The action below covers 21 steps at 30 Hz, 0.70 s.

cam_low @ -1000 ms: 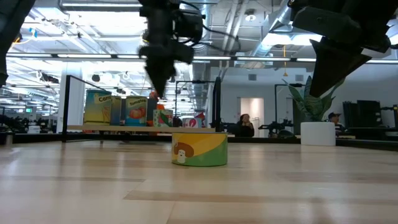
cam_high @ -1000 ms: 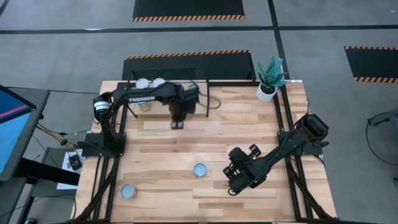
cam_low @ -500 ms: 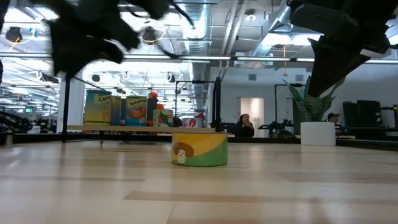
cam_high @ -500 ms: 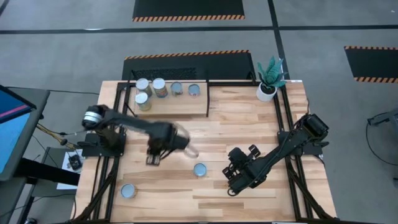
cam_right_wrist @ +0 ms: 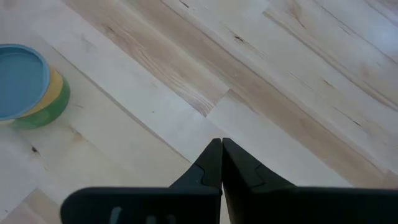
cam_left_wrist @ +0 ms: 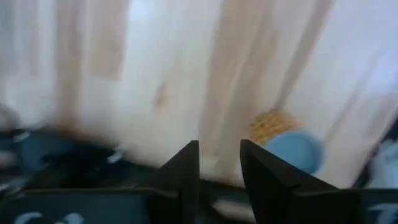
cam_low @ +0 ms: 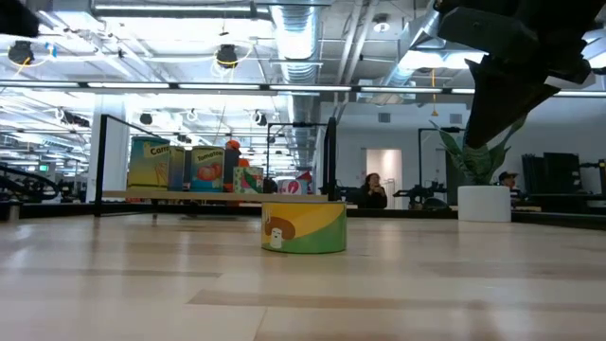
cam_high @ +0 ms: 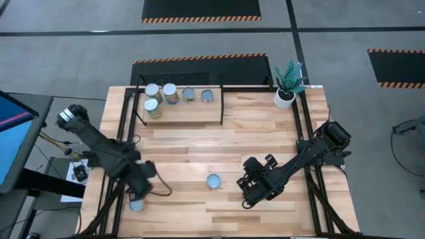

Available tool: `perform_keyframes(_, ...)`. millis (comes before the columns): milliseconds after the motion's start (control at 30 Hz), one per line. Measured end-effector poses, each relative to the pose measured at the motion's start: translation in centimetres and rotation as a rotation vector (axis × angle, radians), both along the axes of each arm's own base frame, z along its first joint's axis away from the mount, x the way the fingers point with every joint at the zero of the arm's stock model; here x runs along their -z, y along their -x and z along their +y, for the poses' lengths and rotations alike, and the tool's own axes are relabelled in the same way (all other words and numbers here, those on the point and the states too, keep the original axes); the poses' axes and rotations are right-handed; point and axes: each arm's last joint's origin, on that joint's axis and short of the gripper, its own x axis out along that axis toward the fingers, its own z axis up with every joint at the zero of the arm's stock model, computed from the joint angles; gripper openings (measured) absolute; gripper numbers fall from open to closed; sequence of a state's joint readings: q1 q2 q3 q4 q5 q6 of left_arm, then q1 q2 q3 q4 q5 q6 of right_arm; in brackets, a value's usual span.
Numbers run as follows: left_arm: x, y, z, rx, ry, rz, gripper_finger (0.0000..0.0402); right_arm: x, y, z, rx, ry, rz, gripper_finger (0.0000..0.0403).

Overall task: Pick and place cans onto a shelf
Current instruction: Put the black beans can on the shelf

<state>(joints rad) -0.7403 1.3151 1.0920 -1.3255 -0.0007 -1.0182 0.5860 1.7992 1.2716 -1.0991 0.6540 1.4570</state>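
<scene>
At the table's front-left corner, your left gripper (cam_high: 139, 189) hangs with jaws spread, empty, just above an upright can (cam_high: 137, 204) lying at its six o'clock — far nearer than the right gripper (cam_high: 247, 191), jaws pressed together.

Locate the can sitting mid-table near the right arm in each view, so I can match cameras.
High view: the can stands just left of the right gripper.
Low view: centre, yellow-green label with a mushroom.
Left wrist view: cannot tell; the blue-topped can there looks like the other loose one.
Right wrist view: left edge.
Shared landmark: the can's blue lid.
</scene>
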Motion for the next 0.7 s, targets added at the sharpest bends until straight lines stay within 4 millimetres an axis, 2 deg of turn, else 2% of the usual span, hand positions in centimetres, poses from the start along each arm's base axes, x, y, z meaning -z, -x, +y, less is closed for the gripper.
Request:
perform_keyframes(100, 0.2, 1.2, -1.2, -0.043, 0.052, -0.099, 0.0103, 0.0, -0.2, -0.1, 0.007, -0.005, -0.006, 0.0024)
perform_keyframes(233, 1.9, 2.3, -2.6, -0.011, 0.067, -0.129, 0.0103, 0.0, -0.3, -0.3, 0.013, -0.009, -0.013, 0.0024)
perform_keyframes(467, 4.8, 4.5, -2.7, 0.045, -0.024, -0.124, 0.0103, 0.0, -0.3, -0.3, 0.011, -0.007, -0.010, 0.0024)
perform_keyframes(700, 6.3, 5.1, -3.7, 0.015, 0.091, -0.118, 0.0103, 0.0, -0.3, -0.3, -0.028, 0.007, 0.017, 0.0024)
